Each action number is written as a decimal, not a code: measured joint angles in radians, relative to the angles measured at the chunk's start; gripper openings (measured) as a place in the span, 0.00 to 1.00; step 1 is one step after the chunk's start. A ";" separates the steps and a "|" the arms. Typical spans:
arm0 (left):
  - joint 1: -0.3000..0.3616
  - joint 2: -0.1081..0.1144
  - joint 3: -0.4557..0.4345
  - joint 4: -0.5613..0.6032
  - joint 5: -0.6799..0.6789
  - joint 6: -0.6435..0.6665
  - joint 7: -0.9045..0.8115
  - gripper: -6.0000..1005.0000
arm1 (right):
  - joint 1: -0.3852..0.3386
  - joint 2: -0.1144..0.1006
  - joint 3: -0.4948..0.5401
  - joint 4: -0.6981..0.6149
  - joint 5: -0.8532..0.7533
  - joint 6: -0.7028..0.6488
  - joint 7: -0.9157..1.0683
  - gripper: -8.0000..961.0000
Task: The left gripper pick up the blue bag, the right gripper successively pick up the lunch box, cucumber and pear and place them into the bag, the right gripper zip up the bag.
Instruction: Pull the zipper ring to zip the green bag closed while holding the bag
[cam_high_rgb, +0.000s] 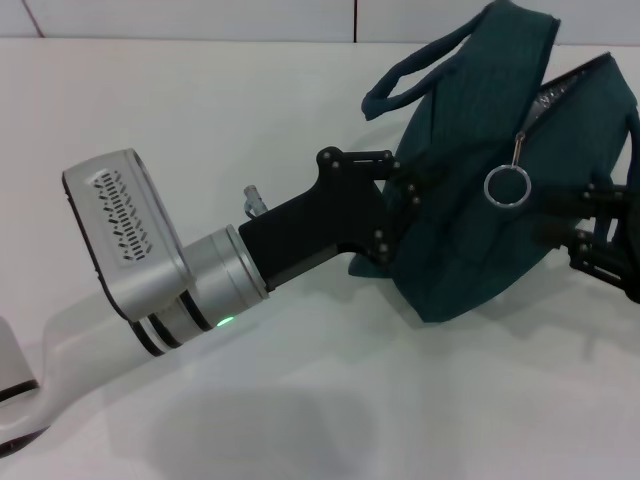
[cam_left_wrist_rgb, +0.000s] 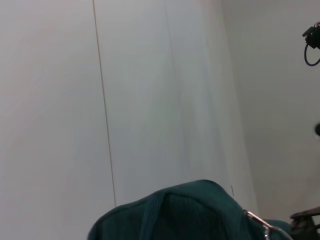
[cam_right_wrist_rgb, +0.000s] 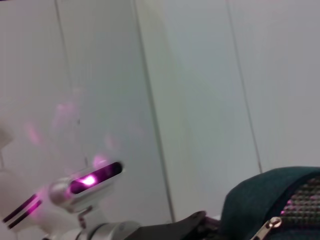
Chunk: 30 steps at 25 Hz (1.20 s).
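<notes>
Bag (cam_high_rgb: 470, 200): teal fabric, boxy, toward the desk's (cam_high_rgb: 200, 110) far right corner. Tilted, apparently lifted clear of the desk surface. Two loop handles; one (cam_high_rgb: 420, 65) arcs toward the far edge. Mouth partly unzipped along the upper right side, foil lining (cam_high_rgb: 560, 90) showing in the gap. Ring pull (cam_high_rgb: 506, 186) dangles on its tab against the near face.

Left tool (cam_high_rgb: 400, 215): black claw on a silver arm with a green light, reaching in from the near left corner. Its fingers press the bag's left side; clamped on the fabric, as far as the head view shows.

Right tool (cam_high_rgb: 590, 225): black linkage at the right edge, against the bag's right side just below the open seam. Its fingers are partly apart.

Lunch box, cucumber, pear: none in view; likely already inside, since nothing lies on the visible desk.

Step in hand, by judgement: zipping. To do it well, the left tool should hold the bag firm and taut along the seam so the slider does not drag fabric. The right tool should take the ring or its tab squarely, then pull along the zipper line, not outward. Risk: the ring swings free and may slip the fingers.
</notes>
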<state>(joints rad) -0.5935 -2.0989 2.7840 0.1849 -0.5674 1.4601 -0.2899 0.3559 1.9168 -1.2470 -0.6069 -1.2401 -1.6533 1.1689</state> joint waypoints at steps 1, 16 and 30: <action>-0.001 0.000 0.001 0.000 0.000 0.000 0.000 0.06 | 0.000 0.006 0.007 -0.001 -0.001 0.009 0.000 0.32; -0.004 0.000 0.002 -0.006 0.000 0.000 0.005 0.06 | 0.008 0.086 0.011 -0.079 -0.051 0.111 -0.006 0.32; 0.000 0.000 0.002 -0.005 0.000 0.000 0.017 0.06 | 0.009 0.093 0.005 -0.067 0.021 0.113 0.001 0.31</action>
<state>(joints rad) -0.5938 -2.0984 2.7861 0.1795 -0.5671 1.4604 -0.2730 0.3651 2.0096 -1.2416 -0.6734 -1.2191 -1.5399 1.1697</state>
